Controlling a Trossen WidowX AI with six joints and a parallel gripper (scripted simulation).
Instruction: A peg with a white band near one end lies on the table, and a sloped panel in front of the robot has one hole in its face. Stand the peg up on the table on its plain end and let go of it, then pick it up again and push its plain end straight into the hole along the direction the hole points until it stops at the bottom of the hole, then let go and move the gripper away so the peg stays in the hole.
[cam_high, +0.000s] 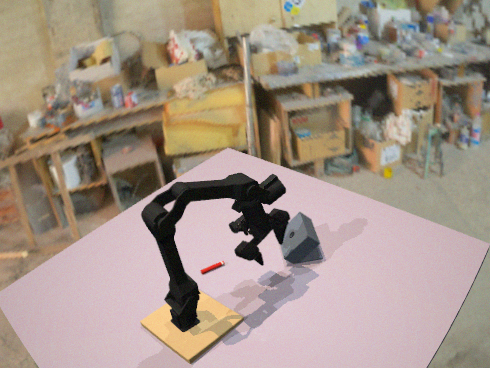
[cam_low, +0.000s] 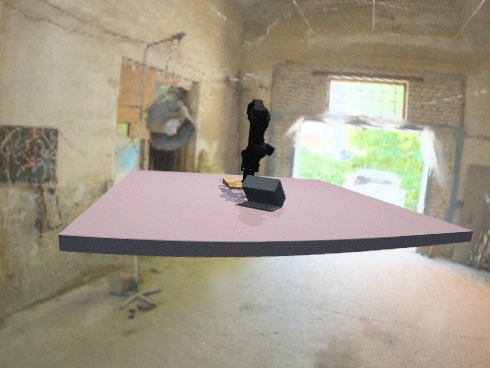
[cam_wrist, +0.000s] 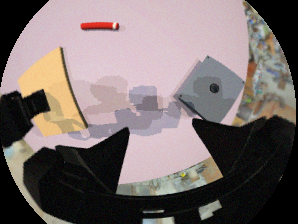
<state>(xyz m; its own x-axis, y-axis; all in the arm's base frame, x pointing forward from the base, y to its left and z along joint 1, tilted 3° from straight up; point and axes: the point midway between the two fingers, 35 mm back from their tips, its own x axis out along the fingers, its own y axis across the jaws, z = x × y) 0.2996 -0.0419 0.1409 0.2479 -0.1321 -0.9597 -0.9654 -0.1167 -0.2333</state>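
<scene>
The red peg (cam_high: 212, 267) (cam_wrist: 99, 26) lies on its side on the table (cam_high: 390, 300) (cam_low: 150, 215) (cam_wrist: 150, 50). Its white band is at the end farther from the arm's base. The grey sloped panel (cam_high: 305, 242) (cam_low: 262, 190) (cam_wrist: 220, 102) shows one dark round hole (cam_high: 292, 234) (cam_wrist: 214, 88) in its face. My gripper (cam_high: 270, 252) (cam_wrist: 161, 125) is wide open and empty, raised above the table between the arm's base and the panel, away from the peg. In the exterior view the peg is not visible and the panel's hole faces away.
The arm's base stands on a square wooden board (cam_high: 187, 347) (cam_low: 231, 183) (cam_wrist: 55, 75). The peg lies beyond the board, to one side of the line from base to panel. Arm shadows fall between the board and the panel.
</scene>
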